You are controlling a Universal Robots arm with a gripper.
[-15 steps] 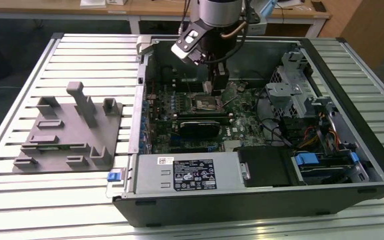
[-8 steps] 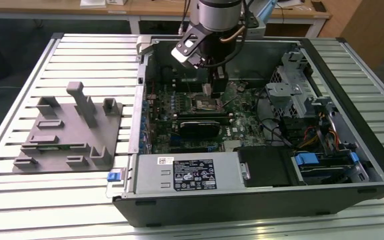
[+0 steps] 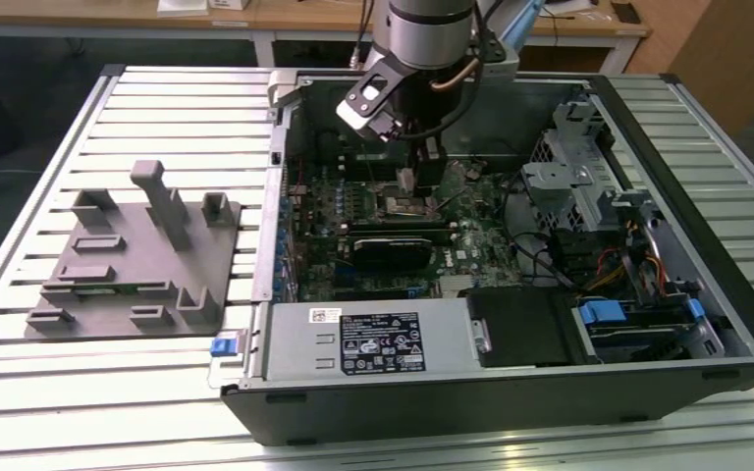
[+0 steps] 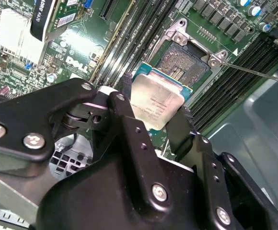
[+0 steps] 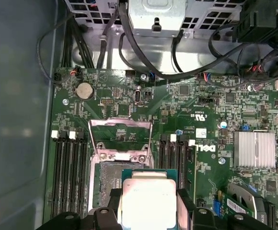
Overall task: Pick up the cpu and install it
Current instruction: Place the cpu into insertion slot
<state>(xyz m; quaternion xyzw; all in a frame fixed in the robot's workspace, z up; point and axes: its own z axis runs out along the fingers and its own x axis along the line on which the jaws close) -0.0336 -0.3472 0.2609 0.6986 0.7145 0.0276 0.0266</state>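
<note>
The silvery square cpu (image 4: 156,103), green-edged, is clamped in the tool (image 4: 153,104), poised over the open socket (image 4: 187,60).

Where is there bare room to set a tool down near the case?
Bare table slats surround the grey fixture plate on the exterior view's left and run before the case. Inside it is crowded: cables, motherboard and drive cage, with the gripper holding the cpu near the socket.

Socket (image 5: 108,177) free below cpu (image 5: 147,203) in gripper (image 4: 153,105); load plate (image 5: 120,123) (hinged up), memory slots (image 5: 69,177) flank.
</note>
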